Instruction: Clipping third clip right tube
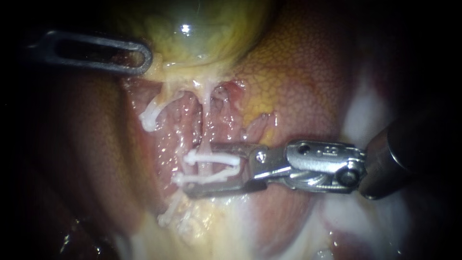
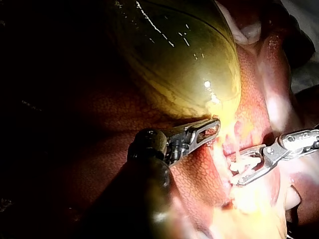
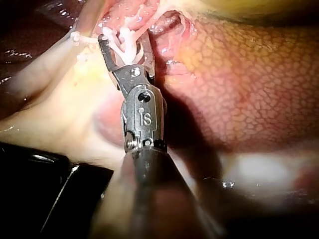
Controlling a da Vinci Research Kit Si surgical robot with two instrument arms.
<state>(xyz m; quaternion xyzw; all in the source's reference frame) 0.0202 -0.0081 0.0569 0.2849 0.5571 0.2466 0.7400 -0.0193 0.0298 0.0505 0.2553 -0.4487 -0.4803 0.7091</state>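
Your right instrument [image 1: 198, 169], the silver hinged one on the dark shaft coming in from the right, has its two slim jaws straddling the right tube [image 1: 206, 113], a thin pale strand running down from the gallbladder. Between those jaws sits the white plastic clip [image 1: 216, 158]. Both jaws bear on it, one arm against each, and the arms are apart with the right tube passing between them. From your right wrist camera the same picture holds: the right instrument [image 3: 123, 42] carries the clip [image 3: 125, 44] at its tip, right against the wet pink tissue. Up at the left, your left instrument [image 1: 140, 58], a grey one with long slotted jaws, has them together, pinching the pale yellow fringe at the lower edge of the glossy yellow-green gallbladder [image 1: 202, 29]. The left wrist camera shows the left instrument [image 2: 212, 128] at the foot of the gallbladder [image 2: 184, 59], well apart from the right instrument [image 2: 240, 168]. A second white clip [image 1: 150, 116] lies off to the left of the right tube, below the left instrument. Another white piece [image 1: 168, 215] lies lower down, too blurred to tell apart. The mottled red-brown liver [image 1: 298, 82] fills the bed around all this.
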